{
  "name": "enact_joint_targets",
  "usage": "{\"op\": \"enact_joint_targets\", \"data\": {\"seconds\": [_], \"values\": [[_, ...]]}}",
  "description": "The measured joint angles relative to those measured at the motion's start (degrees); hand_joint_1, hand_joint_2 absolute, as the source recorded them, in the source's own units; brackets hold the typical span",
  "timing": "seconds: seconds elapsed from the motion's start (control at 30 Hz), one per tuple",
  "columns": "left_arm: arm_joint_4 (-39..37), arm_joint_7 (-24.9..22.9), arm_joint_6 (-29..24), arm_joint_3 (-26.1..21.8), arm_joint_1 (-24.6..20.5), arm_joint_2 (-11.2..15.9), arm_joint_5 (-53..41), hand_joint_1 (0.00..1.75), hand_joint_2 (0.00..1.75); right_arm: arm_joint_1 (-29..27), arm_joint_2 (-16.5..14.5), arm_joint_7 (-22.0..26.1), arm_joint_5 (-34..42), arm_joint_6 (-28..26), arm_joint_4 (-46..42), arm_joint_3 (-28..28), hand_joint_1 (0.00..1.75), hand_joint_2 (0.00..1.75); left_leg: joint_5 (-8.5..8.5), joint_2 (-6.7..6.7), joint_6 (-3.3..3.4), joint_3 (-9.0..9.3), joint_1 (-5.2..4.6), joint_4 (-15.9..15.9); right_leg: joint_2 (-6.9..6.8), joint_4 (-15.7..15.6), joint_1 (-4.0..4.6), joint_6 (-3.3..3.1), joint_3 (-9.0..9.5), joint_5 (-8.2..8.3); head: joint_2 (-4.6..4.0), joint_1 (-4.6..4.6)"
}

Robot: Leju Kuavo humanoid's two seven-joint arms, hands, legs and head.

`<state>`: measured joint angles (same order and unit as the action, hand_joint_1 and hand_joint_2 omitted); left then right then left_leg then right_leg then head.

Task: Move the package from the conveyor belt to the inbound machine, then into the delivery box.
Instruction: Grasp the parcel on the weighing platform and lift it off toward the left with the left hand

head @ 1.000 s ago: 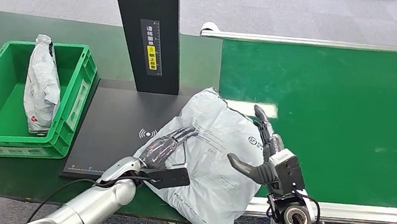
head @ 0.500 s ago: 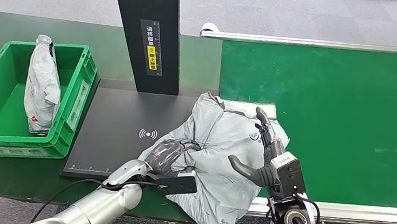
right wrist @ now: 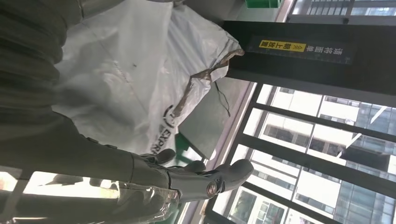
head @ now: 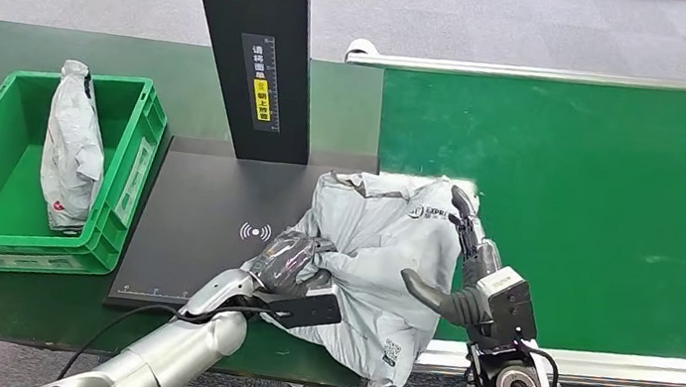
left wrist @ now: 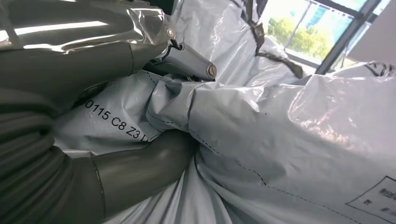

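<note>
1. The bag (head: 380, 259) straddles the scanner plate's (head: 205, 225) right edge and the belt (head: 597, 207).
2. Your left hand (head: 295, 262) grips a fold; right hand (head: 470, 260) stays open beside the bag, fingers extended.
3. It looks soft, light, slippery: grip bunched folds.

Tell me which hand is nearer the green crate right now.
Left. The left hand grips the grey package over the black scanner platform, next to the green crate. The right hand is held open at the package's right side, by the conveyor belt.
</note>
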<state>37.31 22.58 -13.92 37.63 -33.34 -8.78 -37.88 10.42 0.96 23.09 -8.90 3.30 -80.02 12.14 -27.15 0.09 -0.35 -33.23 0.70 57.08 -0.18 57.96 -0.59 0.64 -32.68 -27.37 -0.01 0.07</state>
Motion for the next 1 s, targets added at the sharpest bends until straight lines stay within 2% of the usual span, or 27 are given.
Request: {"op": "enact_joint_targets", "data": {"seconds": [0.17, 0.27, 0.47, 0.67, 0.83, 1.0], "values": [[3.9, -0.2, -6.6, -3.2, 0.7, 1.0, 2.0, 1.75, 1.75, -0.7, 0.0, 0.0, 0.0, -0.3, -0.5, -0.4, 0.0, 1.75, 0.01, 0.0, 0.0, -0.02, 0.01, 0.0, 0.0, 0.0, 0.01, 0.0, -0.02, 0.0, -0.01, -0.01], [9.7, -1.3, -11.2, -6.8, 0.8, 2.7, 3.3, 1.75, 1.75, -0.9, 0.1, 0.1, 0.1, -0.7, -0.6, -0.5, 0.0, 1.75, 0.01, 0.03, -0.01, -0.02, 0.02, 0.0, 0.02, 0.0, 0.02, -0.01, -0.03, 0.01, 0.0, 0.01], [24.0, -1.8, -17.9, -17.4, 0.6, 8.0, 3.8, 1.75, 1.75, -2.0, 0.3, 0.9, 0.2, -2.4, -1.2, -1.2, 0.0, 1.75, 0.01, 0.04, -0.01, -0.05, 0.04, 0.0, 0.03, 0.0, 0.05, -0.01, -0.09, 0.0, -0.01, 0.0], [33.8, -2.2, -21.6, -27.6, 0.8, 11.6, 1.0, 1.75, 1.75, -4.2, 0.4, 1.0, -0.2, -3.1, -3.4, -2.2, 0.0, 1.75, 0.01, 0.06, -0.01, -0.12, 0.04, 0.0, 0.03, 0.0, 0.05, -0.01, -0.13, -0.01, 0.01, 0.01], [35.8, -3.5, -23.0, -35.6, 0.8, 13.9, -1.4, 1.75, 1.75, -5.1, 0.4, 1.0, -0.6, -3.1, -4.8, -2.7, 0.0, 1.75, 0.02, 0.09, -0.02, -0.1, 0.04, 0.0, 0.04, 0.0, 0.05, -0.01, -0.14, -0.01, -0.01, 0.01], [33.2, -4.5, -23.3, -42.5, -0.4, 16.3, -3.3, 1.75, 1.75, -5.6, 0.3, 1.1, -0.8, -2.9, -5.6, -2.9, 0.0, 1.75, 0.03, 0.09, -0.03, -0.09, 0.04, 0.0, 0.04, 0.0, 0.05, -0.02, -0.14, -0.01, -0.01, 0.0]]}}
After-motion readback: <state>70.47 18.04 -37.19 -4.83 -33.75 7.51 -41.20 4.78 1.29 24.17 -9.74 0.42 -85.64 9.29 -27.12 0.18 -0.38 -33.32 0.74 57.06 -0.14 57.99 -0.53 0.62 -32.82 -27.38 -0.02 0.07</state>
